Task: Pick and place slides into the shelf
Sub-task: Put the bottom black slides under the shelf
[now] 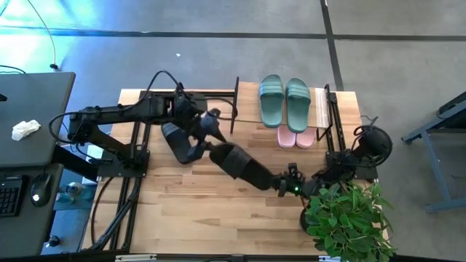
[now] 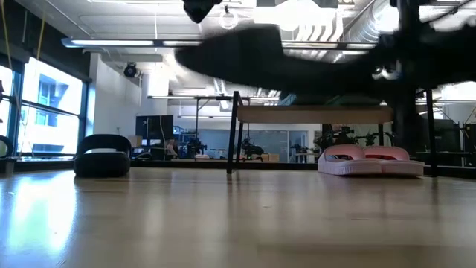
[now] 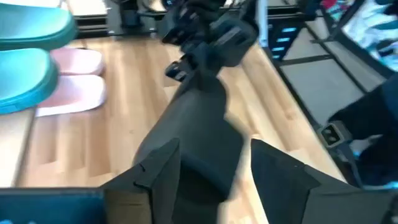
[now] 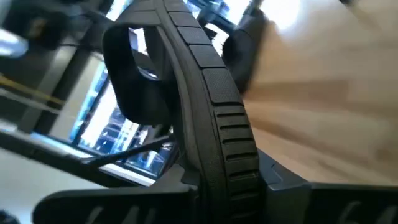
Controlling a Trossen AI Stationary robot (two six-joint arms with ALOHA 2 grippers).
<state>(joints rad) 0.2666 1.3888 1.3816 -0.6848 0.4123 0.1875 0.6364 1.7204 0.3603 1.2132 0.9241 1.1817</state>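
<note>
A black slide [image 1: 234,161] hangs in the air over the middle of the table between both arms. My right gripper [image 1: 268,177] is shut on one end. My left gripper [image 3: 214,177] is open, its fingers on either side of the other end [image 3: 202,149]. A second black slide [image 1: 177,143] rests on its sole on the table below the left arm. The green pair [image 1: 284,100] lies on the shelf's top board [image 1: 320,105]. The pink pair [image 2: 370,160] lies under that board. My right gripper pinches the black slide's sole at the end away from the strap [image 4: 229,163], one finger on the footbed and one on the underside. The fingers come about level from the table's right, along the slide. The slide is lifted clear, held roughly flat. My left gripper: I cannot tell whether its fingers touch the slide.
A potted plant [image 1: 346,218] stands at the table's near right corner, close to the right arm's base. A dark desk with a keyboard [image 1: 11,196] lies left of the table. Bare tabletop [image 1: 218,218] stretches along the near side.
</note>
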